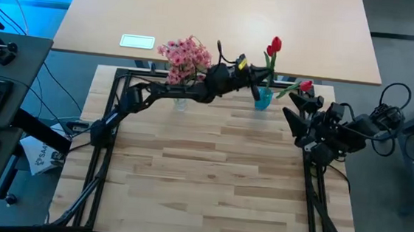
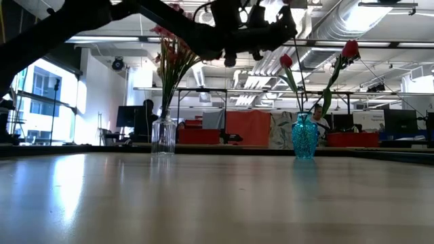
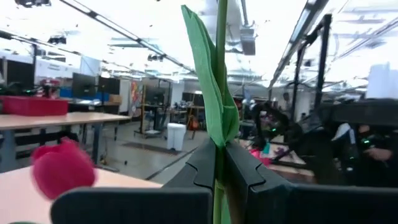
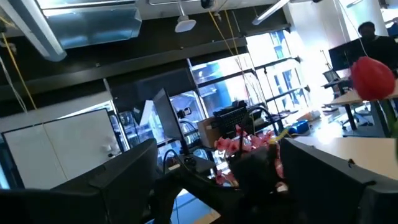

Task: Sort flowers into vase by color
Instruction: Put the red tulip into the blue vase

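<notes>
The pale wooden table (image 1: 210, 175) carried two vases along its far edge, an open office behind it. Left of the blue vase (image 1: 263, 99) stood a clear glass vase (image 2: 163, 135) full of pink blossom sprays (image 1: 186, 55). The blue vase held upright red tulips (image 1: 274, 46). The left gripper (image 1: 253, 75) hung just above the blue vase, shut tight on a green tulip stem (image 3: 219, 106). The right gripper (image 1: 300, 112) waited just right of that vase, fingers spread wide and empty — a red bloom (image 1: 305, 86) leaned out beside it.
</notes>
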